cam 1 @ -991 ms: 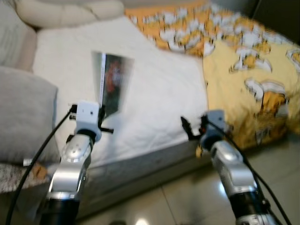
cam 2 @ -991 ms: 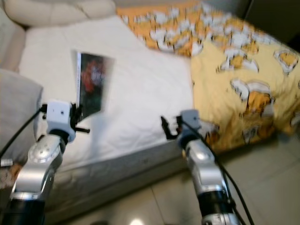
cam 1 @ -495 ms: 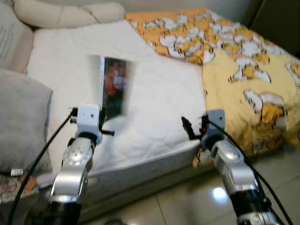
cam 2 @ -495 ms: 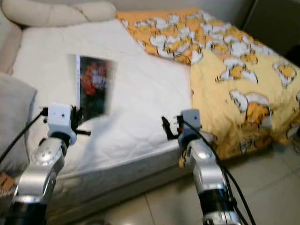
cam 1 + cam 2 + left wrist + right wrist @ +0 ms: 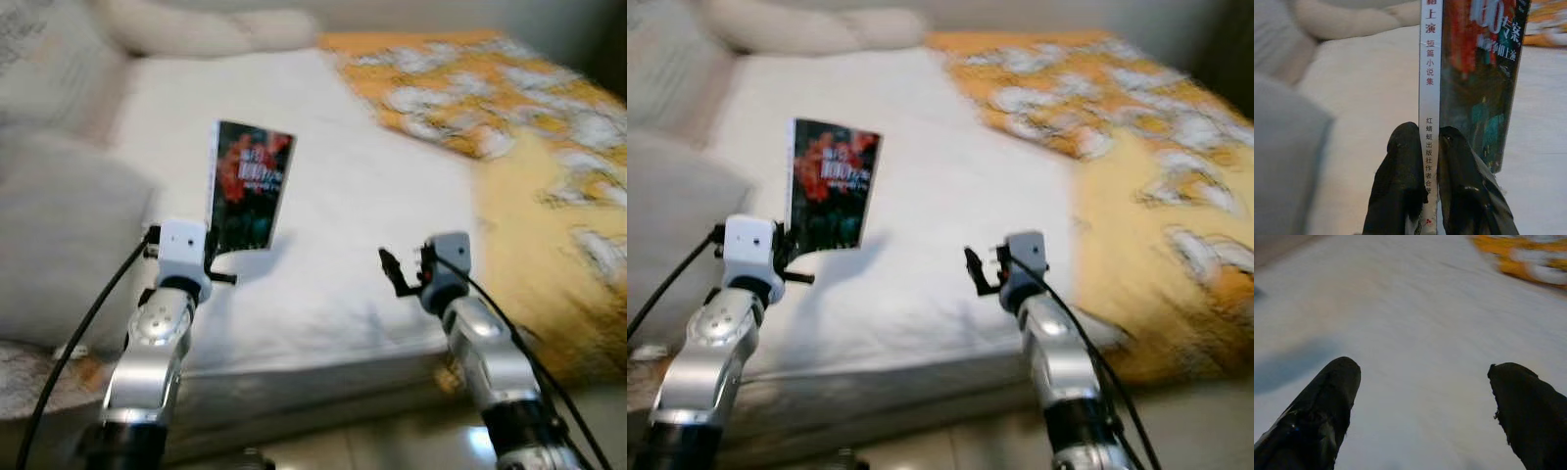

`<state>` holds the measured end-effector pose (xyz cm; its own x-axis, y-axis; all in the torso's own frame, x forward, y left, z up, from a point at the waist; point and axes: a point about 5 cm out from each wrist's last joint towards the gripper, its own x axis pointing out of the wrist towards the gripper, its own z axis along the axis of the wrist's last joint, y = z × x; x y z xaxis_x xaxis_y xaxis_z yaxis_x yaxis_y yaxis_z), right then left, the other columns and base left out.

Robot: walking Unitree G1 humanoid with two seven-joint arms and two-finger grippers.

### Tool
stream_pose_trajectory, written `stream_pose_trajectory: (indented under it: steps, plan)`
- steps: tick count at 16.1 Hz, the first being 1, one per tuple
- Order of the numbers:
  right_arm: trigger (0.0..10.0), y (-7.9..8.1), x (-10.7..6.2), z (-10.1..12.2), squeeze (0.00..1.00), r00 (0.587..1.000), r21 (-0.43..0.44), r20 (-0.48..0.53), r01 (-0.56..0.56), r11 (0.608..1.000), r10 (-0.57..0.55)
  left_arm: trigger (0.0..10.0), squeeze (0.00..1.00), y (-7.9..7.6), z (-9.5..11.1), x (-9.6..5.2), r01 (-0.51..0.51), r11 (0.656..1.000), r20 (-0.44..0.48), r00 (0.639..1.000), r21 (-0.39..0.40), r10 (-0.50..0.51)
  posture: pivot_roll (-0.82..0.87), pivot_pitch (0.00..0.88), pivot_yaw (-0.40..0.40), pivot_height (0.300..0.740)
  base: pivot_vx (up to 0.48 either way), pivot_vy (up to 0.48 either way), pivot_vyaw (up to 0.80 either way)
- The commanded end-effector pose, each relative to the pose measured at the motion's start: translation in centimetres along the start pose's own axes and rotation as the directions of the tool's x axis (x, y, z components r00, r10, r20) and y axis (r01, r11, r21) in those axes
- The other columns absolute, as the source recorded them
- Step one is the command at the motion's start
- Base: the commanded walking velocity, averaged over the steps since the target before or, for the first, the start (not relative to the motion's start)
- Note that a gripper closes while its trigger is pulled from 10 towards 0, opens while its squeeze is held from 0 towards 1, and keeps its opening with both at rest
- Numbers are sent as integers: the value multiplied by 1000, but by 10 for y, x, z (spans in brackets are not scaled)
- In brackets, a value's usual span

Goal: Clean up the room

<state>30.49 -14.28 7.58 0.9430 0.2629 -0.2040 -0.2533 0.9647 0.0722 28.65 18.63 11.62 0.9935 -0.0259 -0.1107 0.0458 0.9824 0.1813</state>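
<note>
A dark book (image 5: 247,186) with a red cover picture and a white spine (image 5: 1429,88) stands upright in the air above the white mattress (image 5: 353,225). My left gripper (image 5: 1431,142) is shut on the book's lower spine edge, one finger (image 5: 1403,171) on each side. My right gripper (image 5: 390,269) hovers open over the mattress near its front edge, with wide-spread fingers (image 5: 1327,406) and nothing between them.
A grey cushion (image 5: 59,235) lies at the left of the bed, with pale pillows (image 5: 206,29) at the head. A yellow and orange patterned blanket (image 5: 549,137) covers the right side. Tiled floor (image 5: 392,446) runs along the bed's front edge.
The whole view has swung left to right, so the camera turned. The book remains held upright in my left gripper; my right gripper stays open.
</note>
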Motion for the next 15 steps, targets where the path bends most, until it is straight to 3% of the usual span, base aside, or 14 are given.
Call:
stream_pose_trajectory:
  steps: [1,11,15]
  plan:
    - [10000,3,0,1,0,1000,13,4,2,1000,-2,10000,0,2,13,2,-6,1000,51,999,1,6,84,0,2,740,334,0,0]
    - [10000,-1,-2,-2,0,1000,6,-12,9,1000,-9,10000,0,1,14,5,12,1000,45,999,6,-12,80,0,21,740,308,0,0]
    - [10000,-6,-3,0,0,999,23,-22,-36,999,37,10000,0,-3,6,9,56,989,-47,997,-138,-63,73,0,29,740,0,0,0]
